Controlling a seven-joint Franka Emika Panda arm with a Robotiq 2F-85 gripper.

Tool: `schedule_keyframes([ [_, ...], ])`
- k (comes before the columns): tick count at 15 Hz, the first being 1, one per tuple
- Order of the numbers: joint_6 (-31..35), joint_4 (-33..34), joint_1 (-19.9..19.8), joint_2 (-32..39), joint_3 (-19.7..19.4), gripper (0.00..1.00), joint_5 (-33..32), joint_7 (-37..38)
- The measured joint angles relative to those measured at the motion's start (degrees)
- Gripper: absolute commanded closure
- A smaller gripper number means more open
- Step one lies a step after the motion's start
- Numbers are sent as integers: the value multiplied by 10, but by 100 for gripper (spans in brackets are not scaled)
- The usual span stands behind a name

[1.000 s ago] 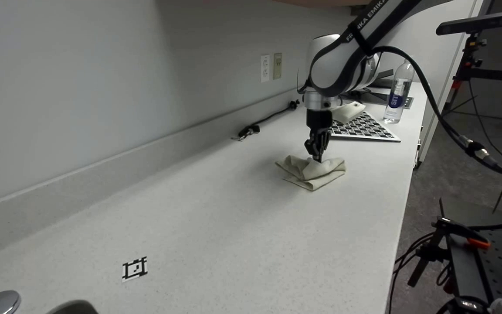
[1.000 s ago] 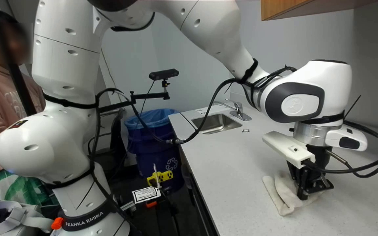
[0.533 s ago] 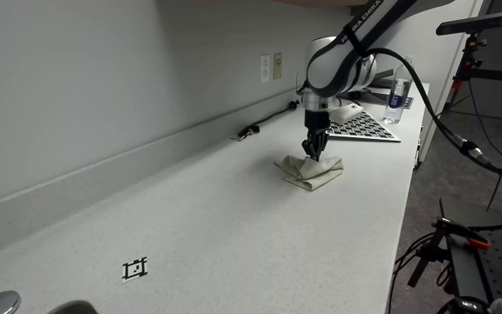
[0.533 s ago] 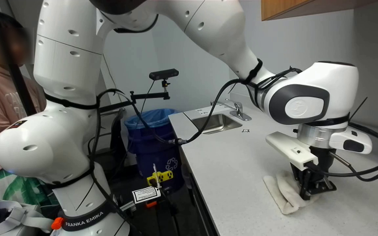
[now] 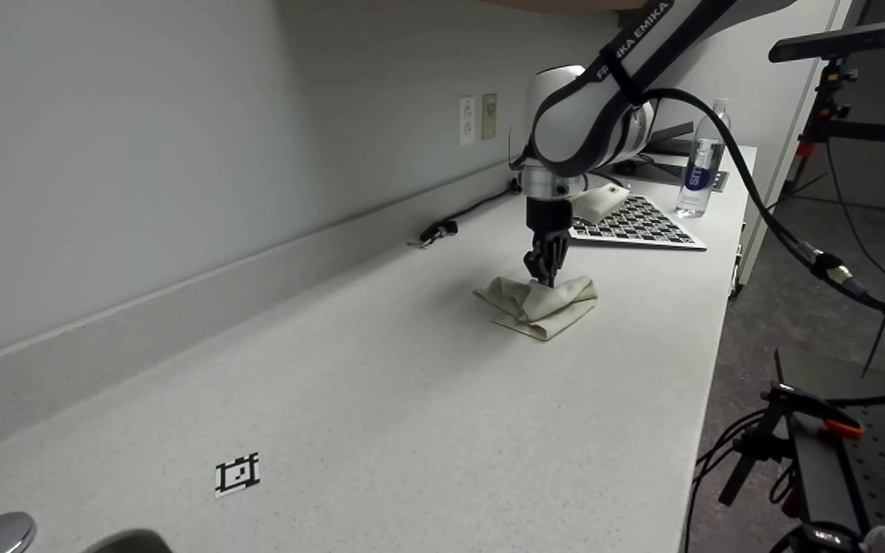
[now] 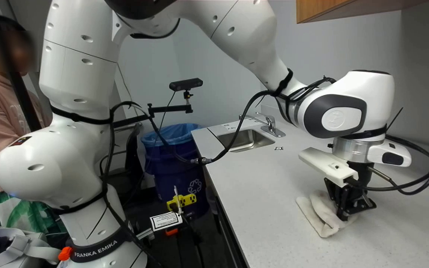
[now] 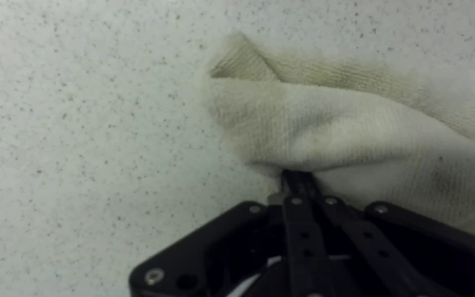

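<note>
1. White with dark trim, the arm (image 5: 588, 127) slopes down from the upper right in an exterior view, its last section standing vertical. Below, the gripper (image 5: 548, 282) points straight down, tips in the folds of the cloth (image 5: 538, 311). The cream cloth lies folded on the counter (image 5: 381, 415), between the backsplash (image 5: 273, 284) and the counter's front edge, near the black-and-white checkered board (image 5: 634, 224). Its longer side runs across the picture, one corner pointing left to the backsplash, another towards the camera.
2. In an exterior view, the arm rises as a column at the left, arches across the top and slants down to the right, ending upright over the counter. The cloth shows beneath the gripper and to its left, partly hidden by it, well apart from the sink (image 6: 246, 140); its folded edge slants from upper left to lower right.
3. In the wrist view, the gripper enters from the bottom, its fingers (image 7: 308, 186) pressed together and touching the cloth; whether a fold is pinched between them, I cannot tell. The cloth's long axis slopes gently down to the right, where the frame cuts it off; a turned-over corner points to the upper left.
</note>
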Motion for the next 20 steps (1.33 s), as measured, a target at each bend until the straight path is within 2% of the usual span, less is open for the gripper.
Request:
schedule_keyframes([
  [8,-24,4,31,1,2,99,-77,0],
  [20,-31,6,34,-1,2,100,-81,0],
])
